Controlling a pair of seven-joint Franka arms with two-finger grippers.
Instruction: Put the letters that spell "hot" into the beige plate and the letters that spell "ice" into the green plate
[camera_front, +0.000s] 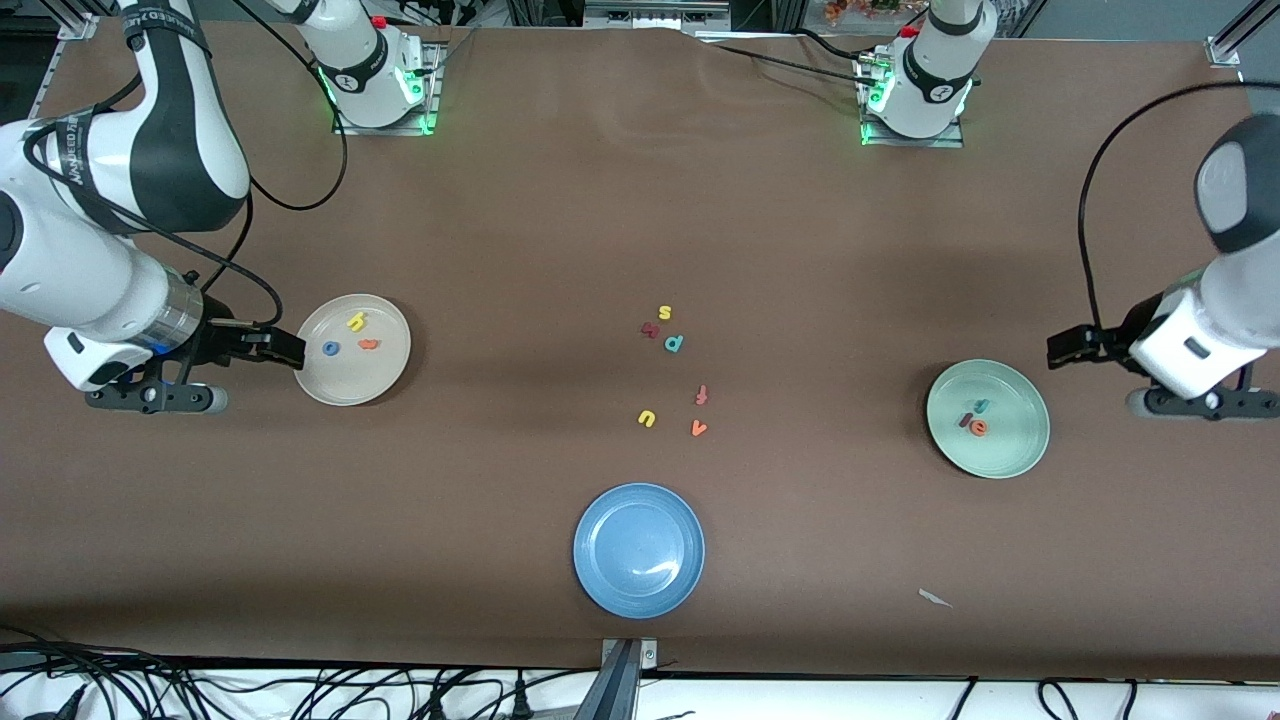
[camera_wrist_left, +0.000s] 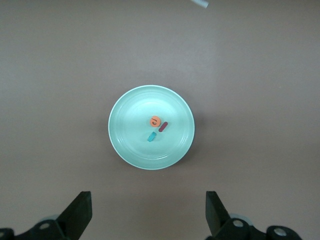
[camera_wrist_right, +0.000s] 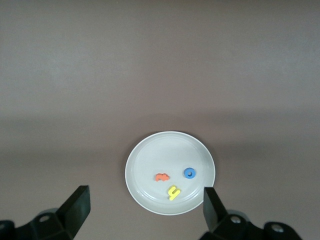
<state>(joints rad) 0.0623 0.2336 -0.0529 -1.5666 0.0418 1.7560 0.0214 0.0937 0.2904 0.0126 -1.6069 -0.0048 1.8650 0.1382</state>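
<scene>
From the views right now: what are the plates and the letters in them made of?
Green plate and beige plate: probably glazed ceramic or melamine; smooth, with faint concentric rings and a soft sheen. The blue plate shows a clear highlight, so it is glossy. Letters, e.g. the yellow h, blue o and orange e: likely foam; matte, flat-cut, saturated colour, no glare.

tabletop (camera_front: 560, 220): brown, matt, smooth
green plate (camera_wrist_left: 125, 145): smooth, soft shine
beige plate (camera_wrist_right: 145, 185): smooth, dull
blue plate (camera_front: 610, 580): glossy, bright glint
letters: soft foam look, matt
</scene>
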